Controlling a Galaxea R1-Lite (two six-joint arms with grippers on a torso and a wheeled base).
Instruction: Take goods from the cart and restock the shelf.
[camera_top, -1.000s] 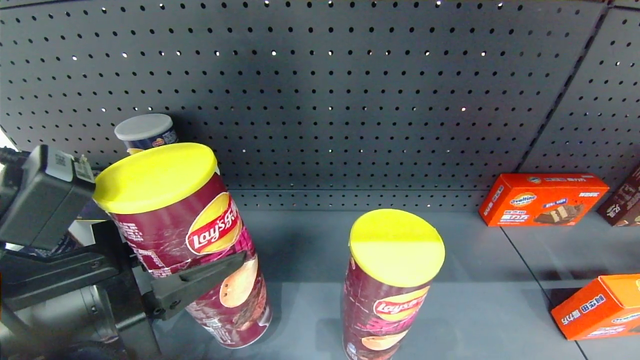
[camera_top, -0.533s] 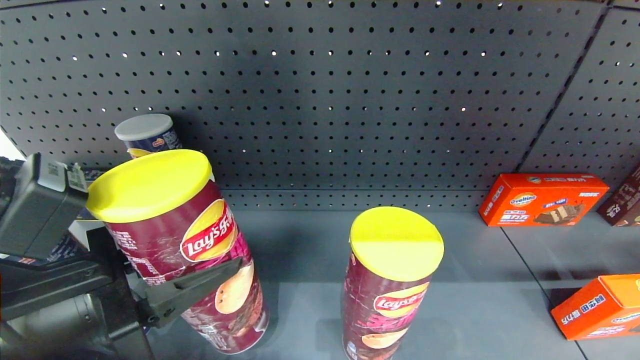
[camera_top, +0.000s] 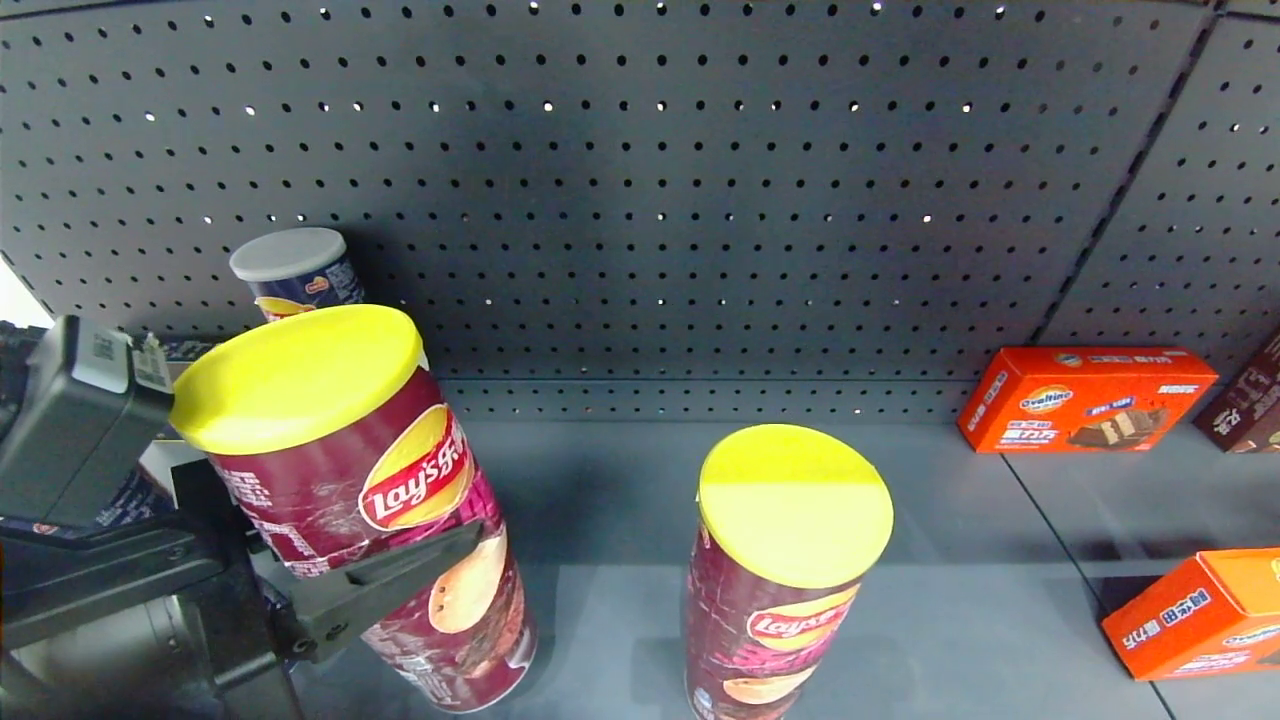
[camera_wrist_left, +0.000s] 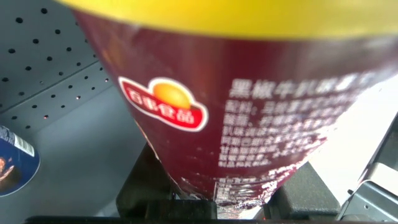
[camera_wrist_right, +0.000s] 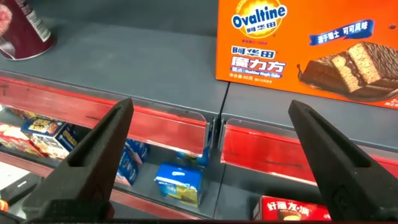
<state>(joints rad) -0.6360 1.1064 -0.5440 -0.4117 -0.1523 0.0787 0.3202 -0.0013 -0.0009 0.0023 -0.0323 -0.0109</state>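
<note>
- While the black left hand (camera_top: 390, 540) is gripping a maroon cylindrical chip can with a yellow plastic lid (camera_top: 420, 470) around its middle, that can is sitting at the left end of the grey metal shelf (camera_top: 600, 500). I cannot tell whether its base is touching the shelf.
- Behind the held can, a small dark-blue can with a grey lid (camera_top: 295, 265) is standing close to the perforated grey back panel (camera_top: 640, 200).
- Near the middle of the shelf, a second maroon chip can with a yellow lid (camera_top: 790, 560) is standing upright, well apart from the held one.
- Farther right, an orange rectangular cardboard box (camera_top: 1085, 395) is standing on its long edge near the back panel, with a dark brown box (camera_top: 1250, 400) just beside it at the edge.
- Nearer the front on the right, another orange cardboard box (camera_top: 1190, 610) is standing on its long edge.
- At the right, the right hand (camera_wrist_right: 209, 106) is hanging with its fingers spread wide and gripping nothing, in front of the shelf's red front rail (camera_wrist_right: 155, 115), near an orange box (camera_wrist_right: 305, 43).
</note>
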